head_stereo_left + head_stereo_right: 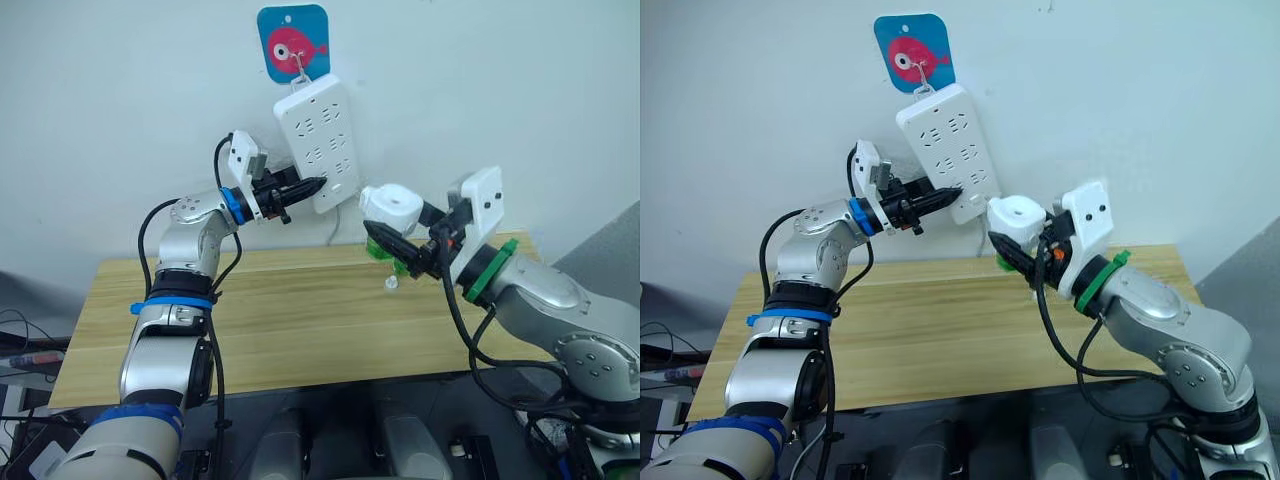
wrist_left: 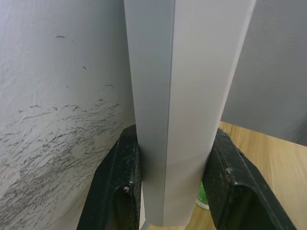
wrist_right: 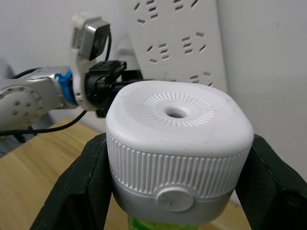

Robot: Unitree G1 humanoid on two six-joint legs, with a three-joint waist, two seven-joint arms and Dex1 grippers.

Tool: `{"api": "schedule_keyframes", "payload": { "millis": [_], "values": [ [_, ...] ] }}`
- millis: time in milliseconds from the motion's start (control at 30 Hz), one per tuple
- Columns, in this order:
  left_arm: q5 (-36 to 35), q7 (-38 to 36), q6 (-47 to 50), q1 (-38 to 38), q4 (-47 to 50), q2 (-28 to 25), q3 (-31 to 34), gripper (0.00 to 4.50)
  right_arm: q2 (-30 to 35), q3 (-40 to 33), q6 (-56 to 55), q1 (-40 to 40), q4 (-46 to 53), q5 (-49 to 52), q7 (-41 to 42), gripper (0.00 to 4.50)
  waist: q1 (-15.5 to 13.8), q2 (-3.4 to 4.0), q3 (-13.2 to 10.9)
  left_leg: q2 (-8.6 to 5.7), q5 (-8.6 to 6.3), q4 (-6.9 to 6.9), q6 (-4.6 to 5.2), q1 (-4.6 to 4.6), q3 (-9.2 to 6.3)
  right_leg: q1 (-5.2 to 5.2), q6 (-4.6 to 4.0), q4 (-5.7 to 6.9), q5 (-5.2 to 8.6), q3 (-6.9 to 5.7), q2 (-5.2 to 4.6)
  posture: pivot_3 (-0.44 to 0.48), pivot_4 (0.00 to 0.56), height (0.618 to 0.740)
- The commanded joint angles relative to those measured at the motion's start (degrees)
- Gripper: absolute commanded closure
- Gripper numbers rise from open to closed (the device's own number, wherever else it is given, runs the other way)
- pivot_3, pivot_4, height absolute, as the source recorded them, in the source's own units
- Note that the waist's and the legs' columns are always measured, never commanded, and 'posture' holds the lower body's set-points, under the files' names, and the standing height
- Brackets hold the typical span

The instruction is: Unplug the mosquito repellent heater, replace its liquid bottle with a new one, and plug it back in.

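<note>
My right gripper is shut on the mosquito repellent heater, a white rounded unit with a round vent hole. It hangs above the table's far edge, just right of the power strip on the wall. A green liquid bottle shows under the heater, and its top is seen in the right wrist view. My left gripper is shut on the power strip's lower left edge, with the black fingers on either side of the strip.
The strip hangs tilted from a hook on a blue fish sticker. A small white cap lies on the wooden table below the heater. The strip's cable drops behind the table.
</note>
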State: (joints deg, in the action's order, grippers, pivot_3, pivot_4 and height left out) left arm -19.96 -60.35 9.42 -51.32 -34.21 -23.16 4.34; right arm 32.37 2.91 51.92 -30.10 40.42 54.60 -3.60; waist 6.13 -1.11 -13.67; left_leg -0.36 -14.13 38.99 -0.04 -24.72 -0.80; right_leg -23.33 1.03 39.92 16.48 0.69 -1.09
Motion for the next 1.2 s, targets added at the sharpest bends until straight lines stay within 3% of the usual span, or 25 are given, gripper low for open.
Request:
{"api": "schedule_keyframes", "payload": {
  "millis": [33,333,1200],
  "values": [
    [-0.55,0.51,2.03,0.74,4.16,-0.75,0.3,3.19,-1.24,2.5,2.62,-5.46,-1.19,-5.08,-1.71,1.46,0.1,0.0,0.0,0.01,0.0,-0.01,0.0,0.0,-0.02,0.0,0.0,-0.01,0.0,-0.02,0.0,-0.242,0.197,0.74],
    [-0.75,0.98,4.64,2.18,7.04,-0.81,0.23,3.19,-6.6,10.78,3.8,-12.22,-8.8,-18.7,-0.43,1.46,0.19,0.0,0.01,0.0,0.0,-0.04,0.0,-0.01,-0.03,-0.01,-0.01,-0.02,-0.01,-0.01,-0.01,-0.231,0.194,0.74],
    [-0.96,0.57,5.47,3.76,9.3,-0.54,0.12,3.19,-16.21,13.13,-2.54,-11.65,-15.64,-37.92,9.82,1.46,0.46,0.02,0.03,0.01,0.0,-0.04,-0.01,0.0,0.0,-0.1,-0.02,0.07,-0.01,0.0,-0.02,-0.22,0.193,0.74]
  ]
}}
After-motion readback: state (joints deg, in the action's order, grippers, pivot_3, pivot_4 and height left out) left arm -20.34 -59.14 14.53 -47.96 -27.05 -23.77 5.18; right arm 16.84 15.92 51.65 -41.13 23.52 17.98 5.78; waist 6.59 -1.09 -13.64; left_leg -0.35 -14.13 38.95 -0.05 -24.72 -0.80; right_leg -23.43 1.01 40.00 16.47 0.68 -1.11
